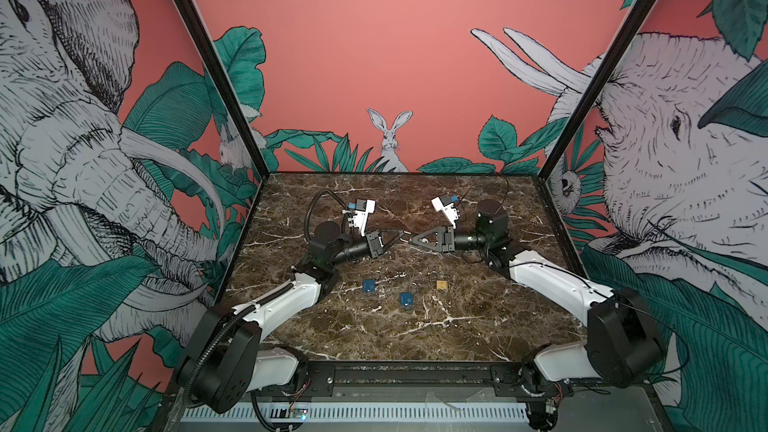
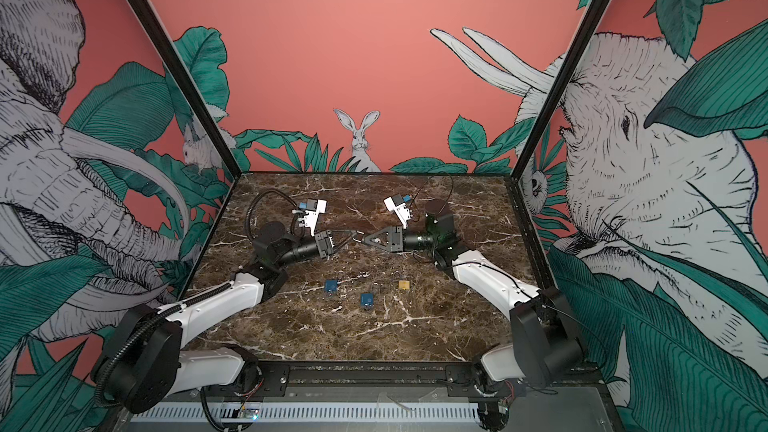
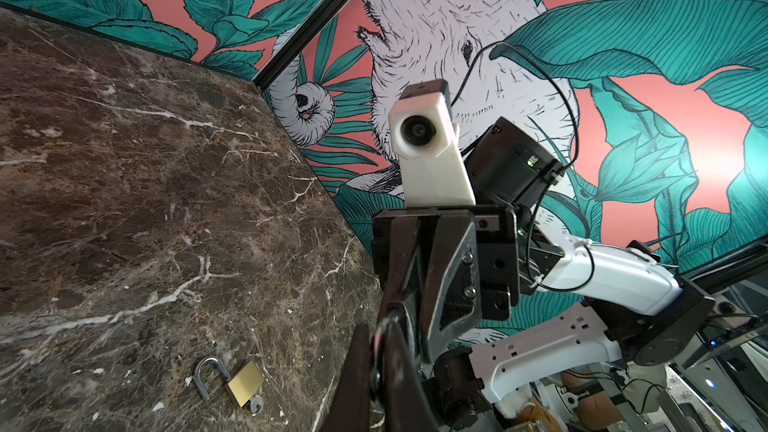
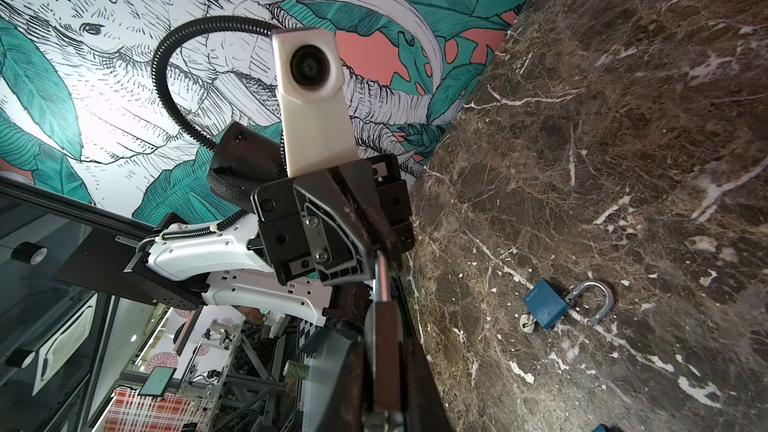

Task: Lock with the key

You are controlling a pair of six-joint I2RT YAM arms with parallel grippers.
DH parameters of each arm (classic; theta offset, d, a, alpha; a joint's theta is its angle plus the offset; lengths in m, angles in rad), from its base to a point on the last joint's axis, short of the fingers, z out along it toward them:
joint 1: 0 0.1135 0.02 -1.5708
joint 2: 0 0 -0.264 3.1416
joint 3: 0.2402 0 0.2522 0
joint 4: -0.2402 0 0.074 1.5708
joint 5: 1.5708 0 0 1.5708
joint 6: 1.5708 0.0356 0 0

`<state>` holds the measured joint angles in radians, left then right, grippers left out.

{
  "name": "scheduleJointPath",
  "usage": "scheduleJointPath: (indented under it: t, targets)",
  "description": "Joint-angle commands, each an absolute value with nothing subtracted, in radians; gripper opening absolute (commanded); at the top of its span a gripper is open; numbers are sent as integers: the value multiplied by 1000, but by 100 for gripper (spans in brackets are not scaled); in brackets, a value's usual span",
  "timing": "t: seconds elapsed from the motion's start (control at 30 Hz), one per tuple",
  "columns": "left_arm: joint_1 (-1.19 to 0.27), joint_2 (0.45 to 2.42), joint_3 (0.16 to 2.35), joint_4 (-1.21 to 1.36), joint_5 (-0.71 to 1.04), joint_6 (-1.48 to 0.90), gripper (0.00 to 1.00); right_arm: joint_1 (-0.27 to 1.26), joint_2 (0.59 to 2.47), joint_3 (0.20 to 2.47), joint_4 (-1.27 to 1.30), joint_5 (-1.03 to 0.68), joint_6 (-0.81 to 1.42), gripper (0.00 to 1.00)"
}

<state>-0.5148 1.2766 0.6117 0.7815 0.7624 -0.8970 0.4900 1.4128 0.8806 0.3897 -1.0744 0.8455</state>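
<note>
Both grippers meet tip to tip above the middle of the marble table [image 1: 457, 326]. My right gripper [image 1: 412, 238] [image 4: 384, 313] is shut on a small padlock [image 4: 386, 347] with a dark brown body. Its silver shackle [image 4: 382, 280] sticks out toward the left gripper. My left gripper [image 1: 400, 236] [image 3: 380, 334] is shut on that silver shackle end. A silver bit [image 4: 386, 421] shows at the body's other end; I cannot tell whether it is the key. In both top views the fingers hide most of the padlock.
Three open padlocks lie on the table nearer the front, below the grippers: two blue ones [image 1: 368, 286] [image 1: 406, 300] and a brass one [image 1: 441, 284] [image 3: 245, 382]. The brass one and one blue lock [image 4: 544, 307] each have a key in the base. Patterned walls close in three sides.
</note>
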Motion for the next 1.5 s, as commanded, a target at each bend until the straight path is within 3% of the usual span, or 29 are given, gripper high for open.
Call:
scheduleJointPath:
  t: [0.0, 1.17, 1.47]
  targets:
    - [-565, 1266, 601, 834, 837, -899, 0, 513, 1436, 931, 468, -1028, 841, 0]
    - [-673, 1357, 635, 929, 907, -890, 0, 589, 1683, 1117, 535, -971, 867, 0]
    - [-671, 1313, 643, 770, 847, -804, 0, 578, 1691, 1094, 527, -960, 872, 0]
